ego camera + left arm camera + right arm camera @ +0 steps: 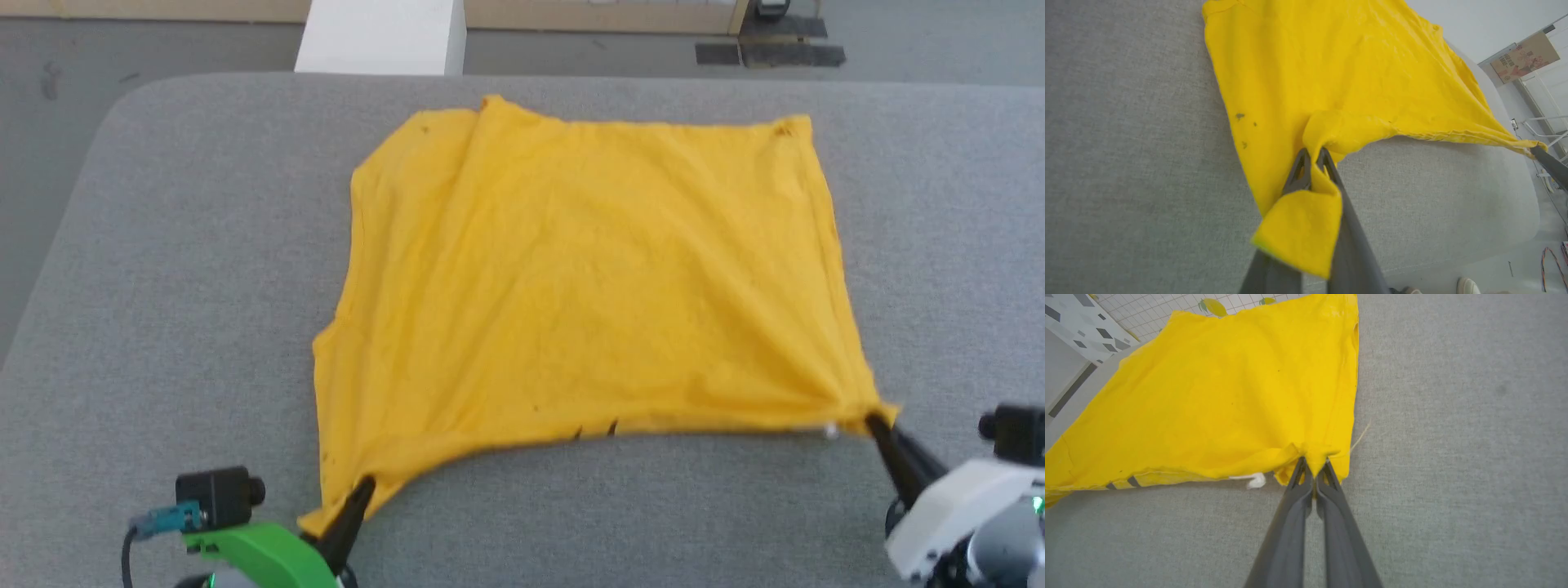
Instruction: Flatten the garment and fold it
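The yellow T-shirt [571, 278] lies spread over the middle of the grey desk [163, 286], its near edge raised. The left gripper [363, 487] pinches its 7 o'clock corner; the right gripper [872, 422] pinches its 4 o'clock corner.

Looks like a robot lab/test rm: grey padded tabletop [163, 245], bare grey floor [33, 147], loose cables [1551, 263], wall poster [1525, 57].

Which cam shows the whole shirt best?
Head view: the shirt lies in full outline on the table, both near corners pinched. Left wrist view shows it cropped, one corner bunched in the jaws; right wrist view, the other corner and hem.
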`<state>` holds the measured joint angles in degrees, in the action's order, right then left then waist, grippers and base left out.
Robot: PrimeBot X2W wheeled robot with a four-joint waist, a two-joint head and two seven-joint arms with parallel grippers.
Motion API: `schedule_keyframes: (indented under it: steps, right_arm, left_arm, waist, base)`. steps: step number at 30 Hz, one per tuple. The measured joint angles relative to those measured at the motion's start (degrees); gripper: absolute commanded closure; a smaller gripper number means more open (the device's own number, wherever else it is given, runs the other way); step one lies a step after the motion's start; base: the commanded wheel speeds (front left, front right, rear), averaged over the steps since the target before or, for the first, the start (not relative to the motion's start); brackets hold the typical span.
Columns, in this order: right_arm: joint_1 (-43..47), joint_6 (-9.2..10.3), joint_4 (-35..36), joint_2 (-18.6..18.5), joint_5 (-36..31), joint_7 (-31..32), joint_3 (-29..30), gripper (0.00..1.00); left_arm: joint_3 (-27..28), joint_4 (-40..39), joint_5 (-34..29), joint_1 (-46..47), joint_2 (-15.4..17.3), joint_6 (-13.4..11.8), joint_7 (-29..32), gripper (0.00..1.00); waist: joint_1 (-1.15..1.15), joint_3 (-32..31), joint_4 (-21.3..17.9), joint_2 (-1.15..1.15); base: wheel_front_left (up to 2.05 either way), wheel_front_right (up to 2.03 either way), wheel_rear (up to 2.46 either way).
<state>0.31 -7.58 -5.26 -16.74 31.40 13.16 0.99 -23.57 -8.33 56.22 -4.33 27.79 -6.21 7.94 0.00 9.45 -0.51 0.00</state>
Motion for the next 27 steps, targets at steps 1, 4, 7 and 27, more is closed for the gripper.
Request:
schedule_keyframes:
  steps: [1,4,7,27]
  right_arm:
    - [1.7,0.0,0.5,0.5,0.7,1.2,0.1,1.0]
    - [6.2,0.0,2.4,1.4,1.5,4.2,0.9,1.0]
    - [9.8,0.0,4.5,1.9,2.0,6.8,2.6,1.0]
    - [15.7,0.01,16.4,4.4,-0.1,16.2,8.8,1.0]
  left_arm:
    - [-0.1,-0.2,0.4,-1.1,0.4,-0.4,0.5,1.0]
    - [-0.3,-1.0,1.7,-4.2,1.4,-1.2,1.6,1.0]
    - [0.0,-2.3,3.3,-7.5,2.0,-1.5,1.8,1.0]
    - [0.6,-8.2,1.6,-9.8,4.7,-1.9,1.1,1.0]
  waist:
    - [0.0,-0.5,0.1,0.0]
    - [0.0,-2.1,0.3,0.0]
    - [0.0,-3.7,0.4,0.0]
    - [0.0,-4.8,0.0,0.0]
  base:
    - [0.0,0.0,0.0]
    - [0.0,0.0,0.0]
    - [0.0,0.0,0.0]
    - [0.0,0.0,0.0]
